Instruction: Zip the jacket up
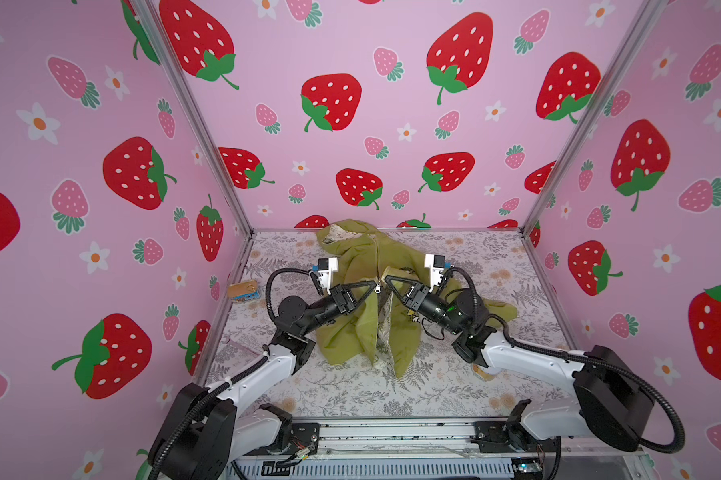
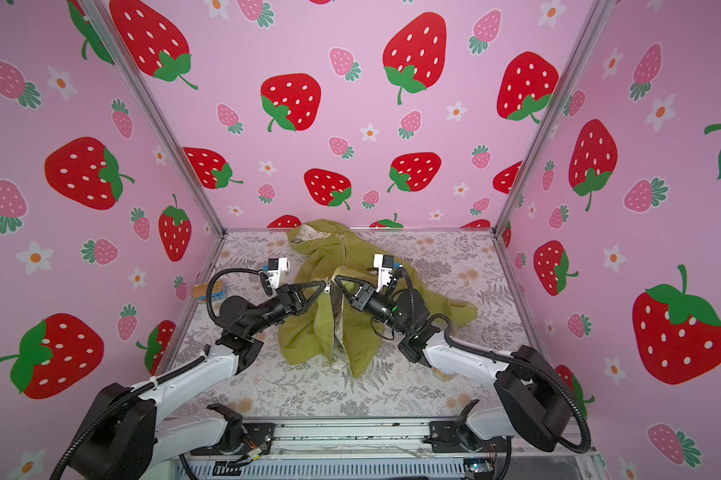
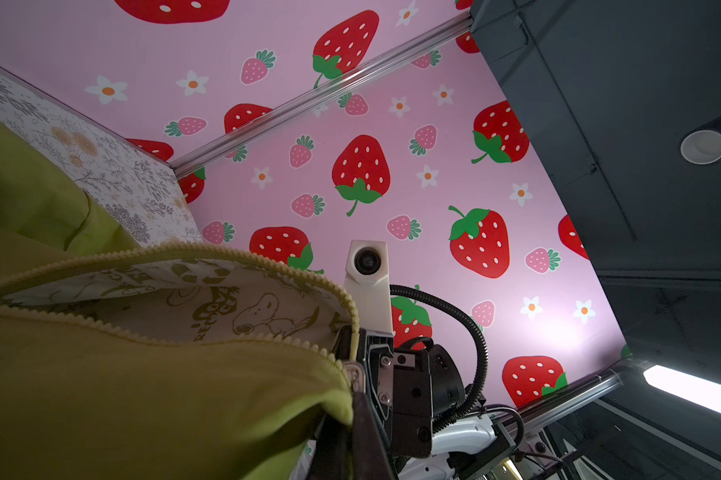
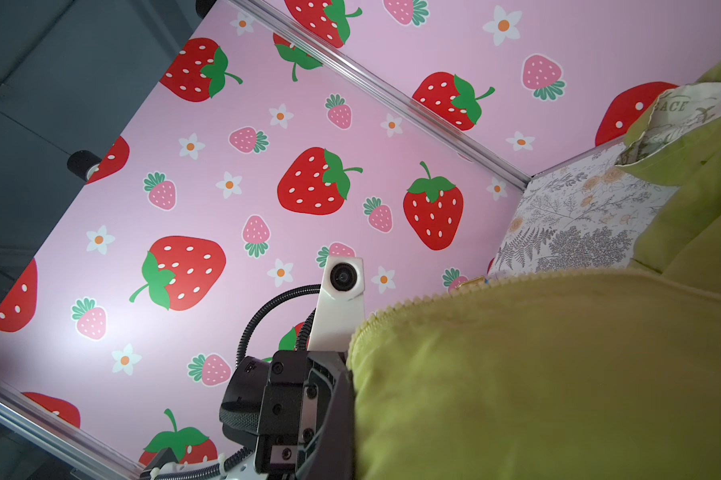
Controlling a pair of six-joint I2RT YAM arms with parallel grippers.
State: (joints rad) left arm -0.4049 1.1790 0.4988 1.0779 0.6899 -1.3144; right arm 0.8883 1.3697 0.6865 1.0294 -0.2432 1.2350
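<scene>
Top views: left gripper (image 1: pixel 373 286) and right gripper (image 1: pixel 388 278) meet tip to tip over mid-table, nearly touching. Both are pressed together, each pinching a front edge of the jacket (image 1: pixel 352 332) and holding it up in a peak. Both top views agree: left gripper (image 2: pixel 323 285), right gripper (image 2: pixel 337 279), jacket (image 2: pixel 305 332).

Metal zipper pull (image 1: pixel 377 289) hangs right at the left tip, between the two tips. Below the tips, toward the arm bases, the front is split open, with pale lining (image 1: pixel 386 328) showing in the gap. Hood (image 1: pixel 350 235) lies beyond the tips, up against the back wall. One sleeve (image 1: pixel 498 309) trails out past the right gripper's wrist. Lower part of the jacket rests on the floral table (image 1: pixel 433 386). Tan-and-blue toy (image 1: pixel 242 291) sits well off the left gripper's outer side, by the side wall.

Left wrist view: two rows of pale zipper teeth (image 3: pixel 226 248) stand apart and converge at the slider (image 3: pixel 354 370), just beside the right gripper's fingers. Lining (image 3: pixel 267 307) between the rows carries a cartoon beagle and curved olive lettering, too bent and cut off to read in full.

Right wrist view: jacket (image 4: pixel 517 374) bulges up close to the lens, teeth along its top edge. Hood lining (image 4: pixel 683 108) farther off shows the letters "ACE"; anything before them is hidden by a fold.
</scene>
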